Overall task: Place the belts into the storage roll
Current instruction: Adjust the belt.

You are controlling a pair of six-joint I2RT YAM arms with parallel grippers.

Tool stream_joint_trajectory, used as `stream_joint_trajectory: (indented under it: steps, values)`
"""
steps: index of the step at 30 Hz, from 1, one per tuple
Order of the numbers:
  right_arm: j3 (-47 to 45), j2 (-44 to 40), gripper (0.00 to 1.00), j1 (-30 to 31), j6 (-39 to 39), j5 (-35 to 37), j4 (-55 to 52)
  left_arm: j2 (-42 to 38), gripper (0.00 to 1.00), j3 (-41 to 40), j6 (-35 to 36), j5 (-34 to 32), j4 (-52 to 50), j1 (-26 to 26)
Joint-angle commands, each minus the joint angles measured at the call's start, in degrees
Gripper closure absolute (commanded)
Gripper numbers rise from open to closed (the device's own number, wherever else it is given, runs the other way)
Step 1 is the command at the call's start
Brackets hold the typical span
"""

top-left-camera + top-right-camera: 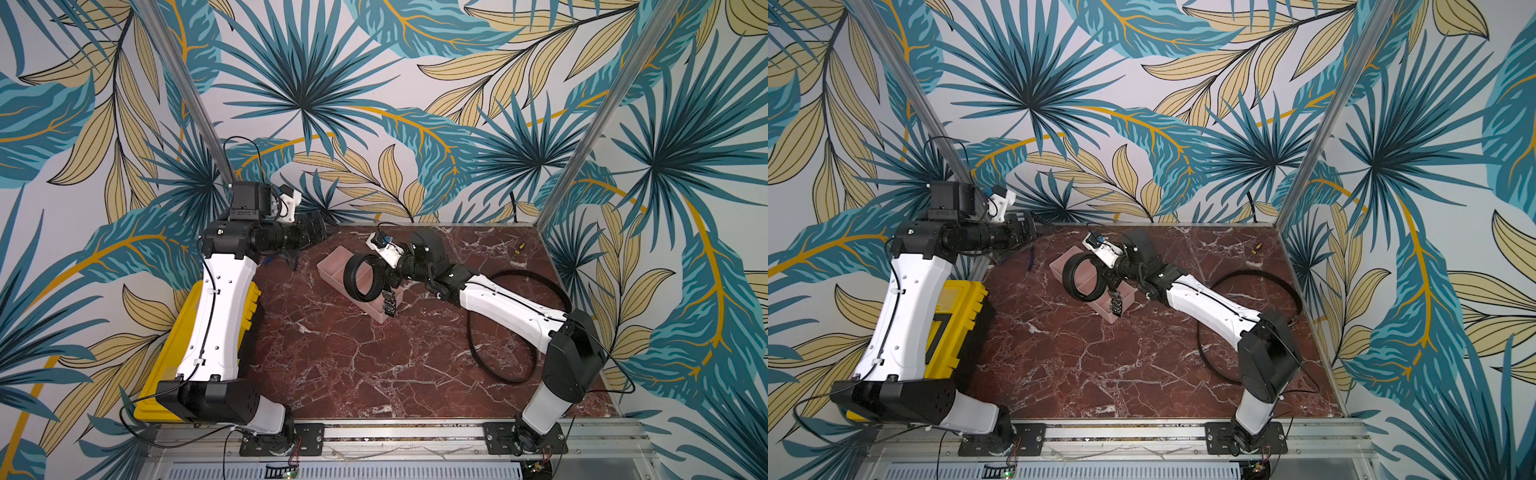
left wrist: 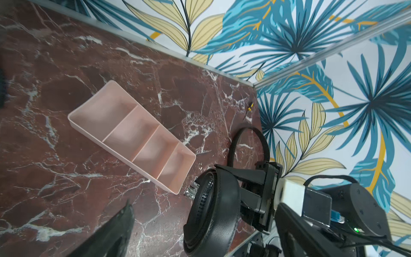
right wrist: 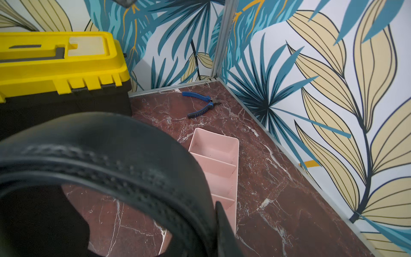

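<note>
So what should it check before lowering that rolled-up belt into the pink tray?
1. Grip of right fingers on coiled belt: ok.
2. Winding tight: not ok, the coil has a wide open middle.
3. All four compartments of pink tray empty: ok.
4. Clearance, left fingers open and away from the tray: ok.
5. Coil centred over one compartment: cannot tell.
6. Coiling of second belt: not ok, it lies loose on the table.

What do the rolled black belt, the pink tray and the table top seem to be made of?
Rolled belt: probably leather or imitation leather, matte black, with a seam line along its edge.
Pink tray: plastic, smooth with a soft sheen, thin moulded walls.
Table top: dark red marble pattern with white veins; real stone or printed film, I cannot tell.
</note>
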Motion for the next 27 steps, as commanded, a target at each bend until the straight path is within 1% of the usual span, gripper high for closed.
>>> stream_joint_trajectory:
  steps: [1, 3, 6, 12, 16, 19, 23, 27]
  values:
    - [-1.2, -2.7, 1.0, 0.9, -3.5, 0.9, 0.2, -2.5, 0.0, -3.3, 5.2, 3.3, -0.2, -3.7]
    - [-1.5, -3.3, 1.0, 1.5, -5.0, 0.9, -0.2, -4.2, 0.01, -5.9, 6.0, 2.7, -0.1, -5.1]
    - [-1.8, -3.9, 1.0, 1.8, -6.1, 1.5, -0.1, -7.7, 0.05, -10.7, 6.5, 2.1, -0.2, -5.2]
    - [-2.4, -5.0, 1.0, 1.8, -9.2, 1.7, 0.9, -13.1, 0.06, -18.6, 7.3, 4.2, -0.2, -5.3]
    - [-2.1, -5.3, 1.0, 1.8, -9.6, 0.0, 0.6, -13.6, 0.07, -20.0, 8.6, 4.1, -0.2, -6.6]
    - [-1.6, -5.6, 1.0, 1.8, -9.6, -1.6, -0.6, -13.4, 0.07, -19.9, 9.9, 2.7, -0.2, -7.8]
    - [-1.4, -6.6, 1.0, 2.1, -9.4, -3.3, -2.7, -12.6, 0.09, -18.5, 11.2, -1.9, -0.2, -10.0]
    - [-2.1, -8.1, 1.0, 2.3, -9.1, -4.4, -3.7, -11.2, 0.1, -16.4, 13.2, -7.1, -0.1, -13.3]
